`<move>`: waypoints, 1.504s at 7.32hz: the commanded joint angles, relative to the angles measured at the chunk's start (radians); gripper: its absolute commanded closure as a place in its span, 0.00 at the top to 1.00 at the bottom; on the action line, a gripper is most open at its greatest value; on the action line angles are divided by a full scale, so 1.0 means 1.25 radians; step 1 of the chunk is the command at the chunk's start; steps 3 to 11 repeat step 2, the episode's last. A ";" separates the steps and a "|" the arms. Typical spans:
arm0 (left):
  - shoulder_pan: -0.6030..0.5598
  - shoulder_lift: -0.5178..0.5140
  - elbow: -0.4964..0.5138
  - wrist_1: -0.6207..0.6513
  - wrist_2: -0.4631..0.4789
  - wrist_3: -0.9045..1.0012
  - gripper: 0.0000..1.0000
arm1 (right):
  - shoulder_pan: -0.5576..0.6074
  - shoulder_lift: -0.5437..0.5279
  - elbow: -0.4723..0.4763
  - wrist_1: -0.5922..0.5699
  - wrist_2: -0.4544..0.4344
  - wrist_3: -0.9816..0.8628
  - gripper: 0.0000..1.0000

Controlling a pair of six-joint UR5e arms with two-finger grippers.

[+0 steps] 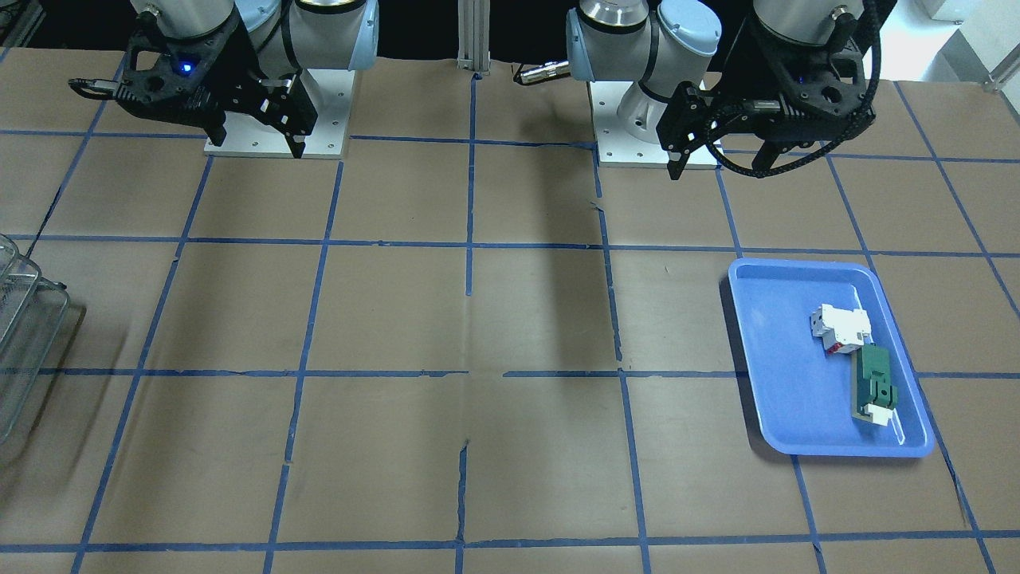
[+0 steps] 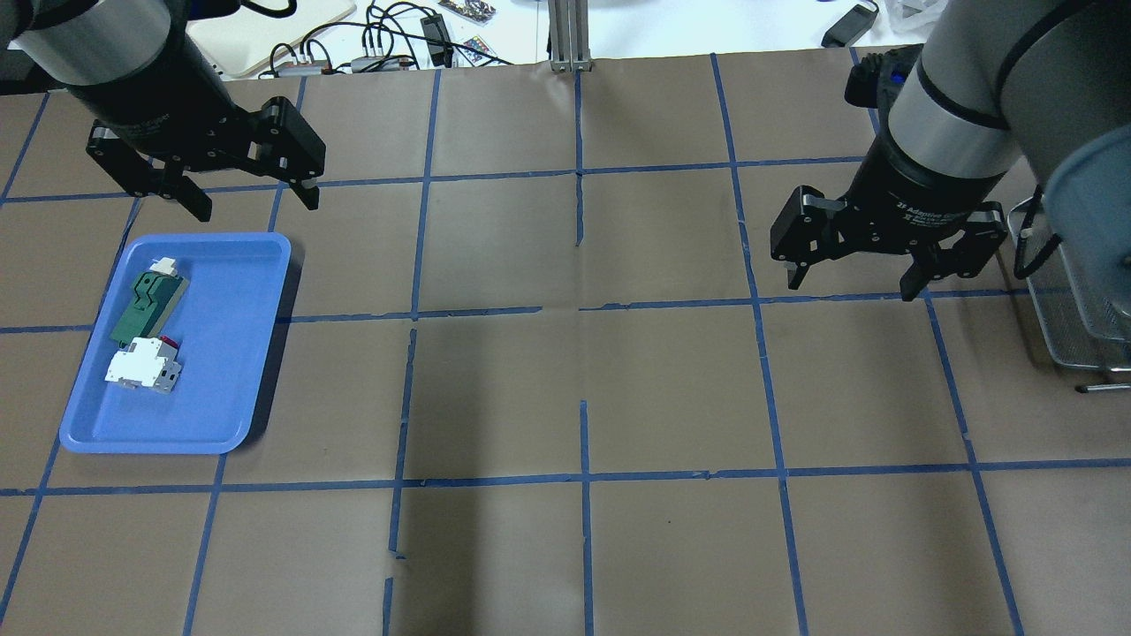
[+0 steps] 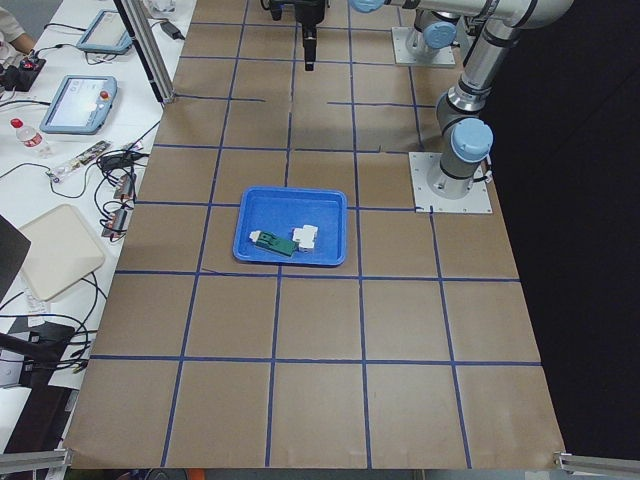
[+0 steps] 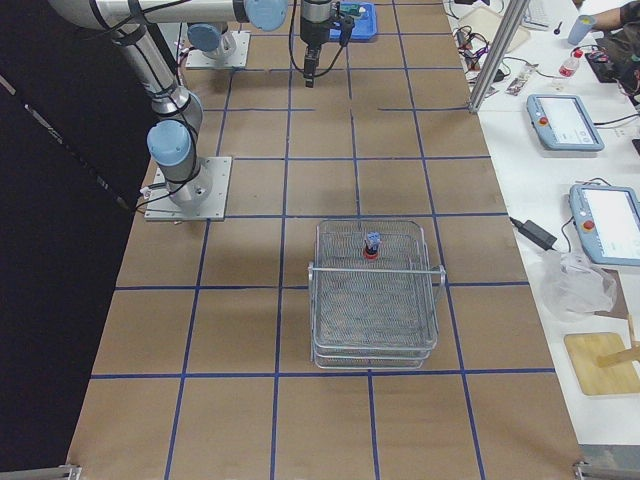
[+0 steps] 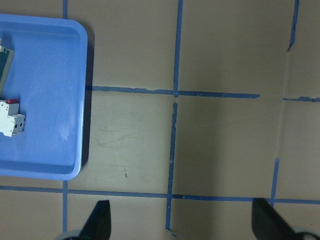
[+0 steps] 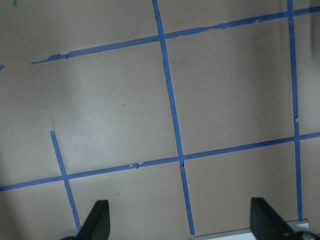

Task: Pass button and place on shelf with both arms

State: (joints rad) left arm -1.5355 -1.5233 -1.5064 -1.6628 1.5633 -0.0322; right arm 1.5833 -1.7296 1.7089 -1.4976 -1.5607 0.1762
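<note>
I see the red-capped black push-button (image 4: 371,247) on the silvery wire-mesh shelf (image 4: 376,312); the black two-finger left gripper (image 2: 256,205), far from it, and the right gripper (image 2: 850,286), nearer, are both spread, empty

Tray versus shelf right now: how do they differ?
The blue tray is solid plastic, one shallow level; the shelf is silvery wire mesh. The tray holds a white block and a green part; the shelf holds the button. Both rest flat on the table.
</note>
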 commanded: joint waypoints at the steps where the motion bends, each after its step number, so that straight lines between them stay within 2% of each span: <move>1: 0.000 0.000 0.000 0.000 0.000 0.000 1.00 | 0.001 0.002 -0.002 -0.003 -0.002 0.000 1.00; 11: 0.001 0.000 0.000 0.000 0.000 0.000 1.00 | 0.001 0.002 -0.004 -0.003 -0.008 0.000 1.00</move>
